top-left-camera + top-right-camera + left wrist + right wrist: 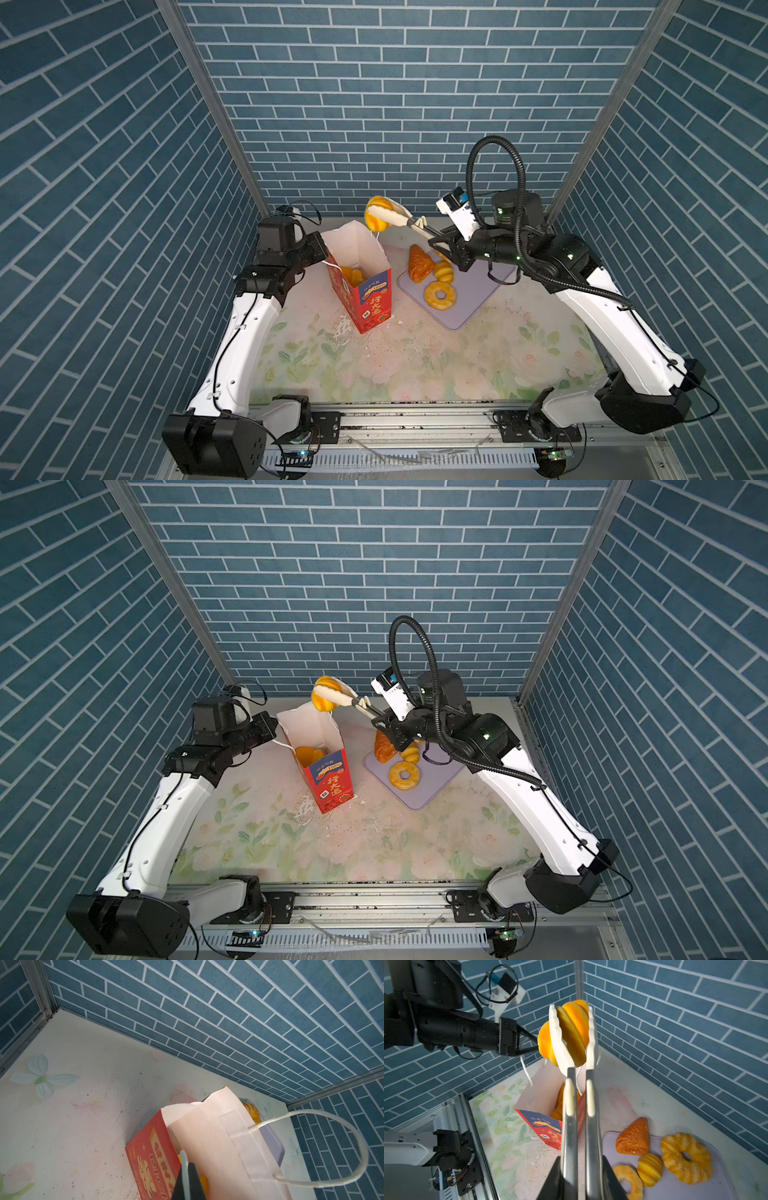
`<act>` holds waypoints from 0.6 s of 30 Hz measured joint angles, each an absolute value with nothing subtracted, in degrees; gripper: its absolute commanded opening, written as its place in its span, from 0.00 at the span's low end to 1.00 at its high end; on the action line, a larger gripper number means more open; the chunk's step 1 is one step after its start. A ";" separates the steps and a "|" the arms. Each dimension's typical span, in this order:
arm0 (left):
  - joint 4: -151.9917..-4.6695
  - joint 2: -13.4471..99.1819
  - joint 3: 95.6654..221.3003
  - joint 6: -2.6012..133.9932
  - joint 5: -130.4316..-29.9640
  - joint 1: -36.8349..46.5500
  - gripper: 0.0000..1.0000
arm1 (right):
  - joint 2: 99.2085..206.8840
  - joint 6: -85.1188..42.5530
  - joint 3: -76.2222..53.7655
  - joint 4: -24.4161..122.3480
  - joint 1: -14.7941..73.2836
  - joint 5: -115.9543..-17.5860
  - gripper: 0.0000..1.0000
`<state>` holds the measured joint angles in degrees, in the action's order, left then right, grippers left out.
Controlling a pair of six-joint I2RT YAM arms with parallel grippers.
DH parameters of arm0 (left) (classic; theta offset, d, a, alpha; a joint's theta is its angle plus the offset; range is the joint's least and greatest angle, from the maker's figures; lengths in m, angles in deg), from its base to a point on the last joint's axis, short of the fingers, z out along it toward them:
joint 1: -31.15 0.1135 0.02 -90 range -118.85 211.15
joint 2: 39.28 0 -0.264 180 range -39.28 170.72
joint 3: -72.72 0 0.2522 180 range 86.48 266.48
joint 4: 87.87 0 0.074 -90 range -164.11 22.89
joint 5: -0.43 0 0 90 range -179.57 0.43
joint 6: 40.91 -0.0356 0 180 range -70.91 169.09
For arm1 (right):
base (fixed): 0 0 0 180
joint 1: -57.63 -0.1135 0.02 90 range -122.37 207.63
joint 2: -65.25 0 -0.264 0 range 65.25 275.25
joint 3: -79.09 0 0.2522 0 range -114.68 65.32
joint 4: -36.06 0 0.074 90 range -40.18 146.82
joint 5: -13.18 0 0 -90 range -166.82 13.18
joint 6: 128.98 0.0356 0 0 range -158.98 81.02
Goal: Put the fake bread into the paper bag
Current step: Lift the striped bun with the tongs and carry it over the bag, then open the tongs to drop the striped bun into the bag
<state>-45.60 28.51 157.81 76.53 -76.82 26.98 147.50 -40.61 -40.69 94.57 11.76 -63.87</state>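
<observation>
Upper centre, a ridged roll (573, 1030) is clamped by tongs (570, 1126) held in the right gripper (442, 248); the paper bag (368, 299) is seemingly pinched by the left gripper (323, 252).

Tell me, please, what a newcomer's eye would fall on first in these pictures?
A glossy ridged yellow roll hangs in white-tipped tongs, gripped by the right end effector, just above the open red paper bag beside the lilac tray. The left end effector pinches the bag's cord handle.

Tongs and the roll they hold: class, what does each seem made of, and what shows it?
Tongs: grey metal arms with a dull sheen; matte white tips, probably plastic. Roll: glossy orange-yellow skin with sharp highlights, probably plastic or foam.
</observation>
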 measured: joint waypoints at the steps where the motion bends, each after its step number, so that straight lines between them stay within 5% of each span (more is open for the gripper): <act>1: -45.53 28.49 157.81 76.53 -76.88 26.98 0.00 | 148.38 -40.96 -41.09 94.55 11.21 -63.59 0.19; 13: -45.29 27.92 157.81 76.51 -76.77 26.98 0.00 | 157.27 -45.03 -43.69 100.93 6.32 -70.82 0.20; 18: -45.25 27.79 157.81 76.27 -76.64 26.96 0.00 | 158.76 -45.07 -44.45 103.90 6.19 -72.20 0.33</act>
